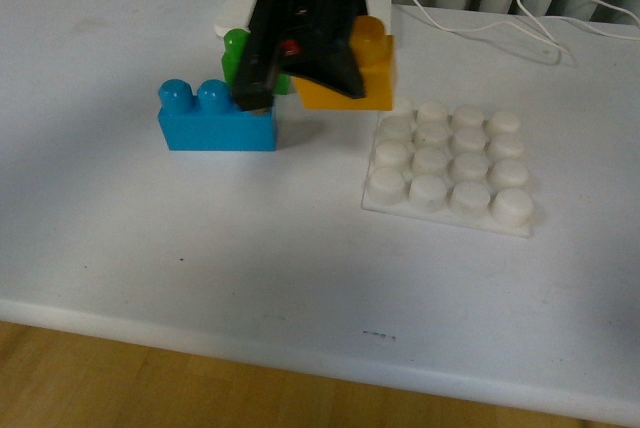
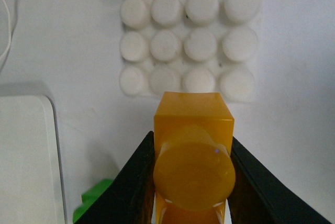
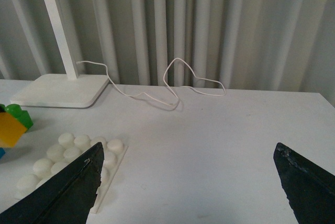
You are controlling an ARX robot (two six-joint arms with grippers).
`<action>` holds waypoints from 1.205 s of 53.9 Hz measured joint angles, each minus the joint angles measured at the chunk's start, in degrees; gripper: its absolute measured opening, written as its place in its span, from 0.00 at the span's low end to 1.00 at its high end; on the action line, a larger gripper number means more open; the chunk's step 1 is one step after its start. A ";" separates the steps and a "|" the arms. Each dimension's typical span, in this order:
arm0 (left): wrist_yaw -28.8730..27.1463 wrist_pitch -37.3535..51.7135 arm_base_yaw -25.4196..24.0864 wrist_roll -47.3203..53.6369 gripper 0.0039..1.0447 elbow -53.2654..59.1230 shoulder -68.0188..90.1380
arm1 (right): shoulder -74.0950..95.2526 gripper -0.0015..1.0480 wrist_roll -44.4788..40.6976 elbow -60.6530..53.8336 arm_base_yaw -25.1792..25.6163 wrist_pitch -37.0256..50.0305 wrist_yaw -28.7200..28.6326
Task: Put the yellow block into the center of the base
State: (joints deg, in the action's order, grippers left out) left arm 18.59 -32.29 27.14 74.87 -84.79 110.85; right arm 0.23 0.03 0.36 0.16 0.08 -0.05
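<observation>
My left gripper (image 1: 330, 63) is shut on the yellow block (image 1: 372, 76), holding it in the air just behind and left of the base (image 1: 450, 163). In the left wrist view the yellow block (image 2: 193, 150) fills the space between the black fingers (image 2: 131, 182), and the white studded base (image 2: 188, 35) lies on the table beyond it. My right gripper (image 3: 188, 182) is open with nothing between its fingers; it hovers to the right of the base (image 3: 68, 156). The yellow block (image 3: 10, 129) shows at that view's edge.
A blue brick (image 1: 215, 118) lies left of the base, with a green brick (image 1: 238, 53) behind it, partly hidden by my left arm. A white lamp foot (image 3: 60, 90) and a thin white cable (image 3: 172, 85) sit at the back of the table before grey curtains.
</observation>
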 joint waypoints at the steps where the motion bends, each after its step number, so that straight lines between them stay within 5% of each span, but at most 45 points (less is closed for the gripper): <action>1: 0.00 0.04 0.39 -0.44 0.30 -1.05 0.92 | 0.00 0.91 0.00 0.00 0.00 0.00 0.00; 28: 0.70 -4.63 6.29 -5.05 0.30 -21.84 18.34 | 0.00 0.91 0.00 0.00 0.00 0.00 0.00; 65: -0.76 -8.98 6.99 -3.28 0.30 -29.29 25.27 | 0.00 0.91 0.02 0.00 0.00 0.00 0.00</action>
State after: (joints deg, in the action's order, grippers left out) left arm 17.82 -41.28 34.13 71.59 -114.08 136.11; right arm 0.23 0.05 0.36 0.16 0.08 -0.05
